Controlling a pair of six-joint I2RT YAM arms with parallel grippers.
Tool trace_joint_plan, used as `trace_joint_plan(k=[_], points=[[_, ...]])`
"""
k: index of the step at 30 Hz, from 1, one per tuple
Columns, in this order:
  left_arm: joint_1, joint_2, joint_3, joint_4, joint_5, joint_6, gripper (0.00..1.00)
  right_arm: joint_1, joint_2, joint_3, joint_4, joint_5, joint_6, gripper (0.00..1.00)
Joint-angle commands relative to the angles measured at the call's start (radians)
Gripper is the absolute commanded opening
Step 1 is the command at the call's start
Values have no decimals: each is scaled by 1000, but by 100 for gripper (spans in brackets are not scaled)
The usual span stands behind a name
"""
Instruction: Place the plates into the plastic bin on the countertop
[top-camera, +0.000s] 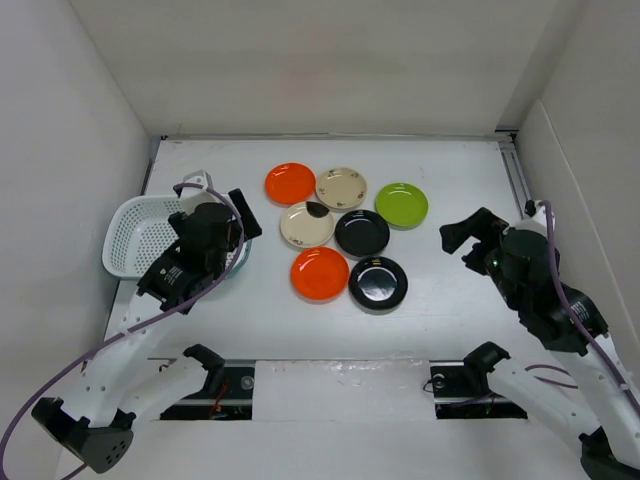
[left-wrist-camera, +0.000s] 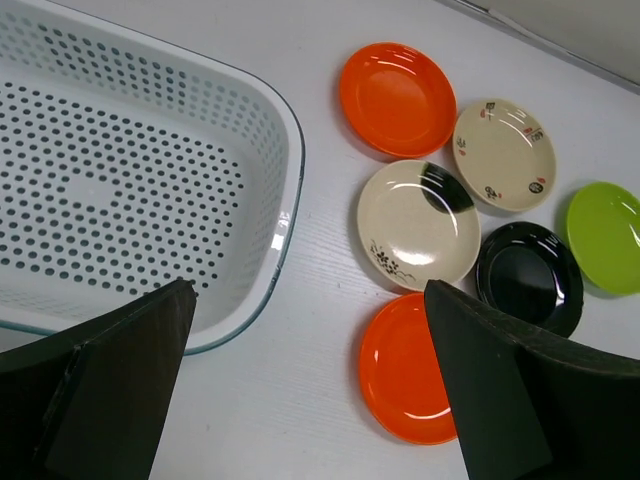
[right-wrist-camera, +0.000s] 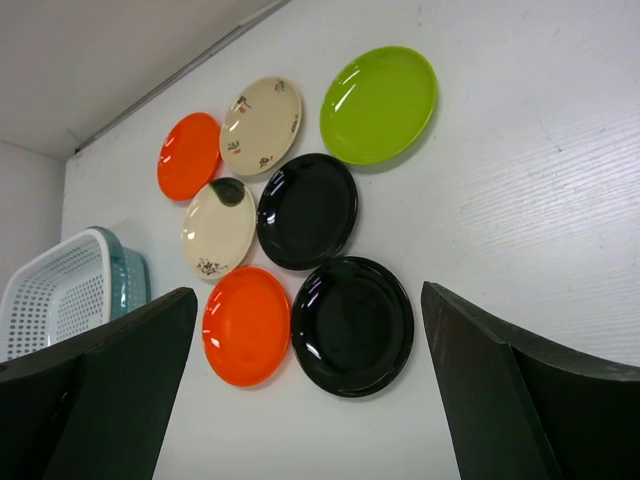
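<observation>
While both arms hang over the countertop (top-camera: 450, 170), the plastic bin (top-camera: 140, 235) is seen just left of the left gripper (top-camera: 245, 214), with its right rim lying partly beneath that gripper's body. The left gripper's jaws are spread wide and nothing is held between them; in the left wrist view bare countertop is framed between its fingers. Seven plates (top-camera: 340, 230) are laid flat in a tight cluster to the right of this gripper, between it and the right gripper (top-camera: 456, 247), all outside the bin. Closest to the left gripper are found the far orange plate (top-camera: 290, 182), the patched beige plate (top-camera: 306, 225) and the near orange plate (top-camera: 320, 273). Farther right are set the marked beige plate (top-camera: 341, 187), the far black plate (top-camera: 362, 232) and the near black plate (top-camera: 378, 283). The lime green plate (top-camera: 401, 204) is placed nearest the right gripper. That gripper is held just right of the cluster, turned toward it, its jaws likewise parted wide and empty.
</observation>
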Motion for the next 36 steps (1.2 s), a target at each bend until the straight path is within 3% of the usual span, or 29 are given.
trace_joint_plan(k=[1,6,12,15,19,29,36], points=[[3,-11,4,26,34,9,100,-3,-24,34,-3,18,-1,100],[3,24,-8,81,304,58,100,-3,-71,34,-3,18,-1,100],[-96,64,-126,234,476,-75,100,-3,-105,23,-12,-2,-10,100],[-210,102,-212,291,455,-178,100,-3,-114,14,-3,-45,-10,100],[-331,188,-255,293,306,-300,100,-3,-115,4,15,-74,-20,100],[-322,248,-430,313,170,-525,100,-3,-115,4,24,-128,-29,100],[-282,347,-490,454,196,-538,85,-3,-124,4,24,-148,-29,100]])
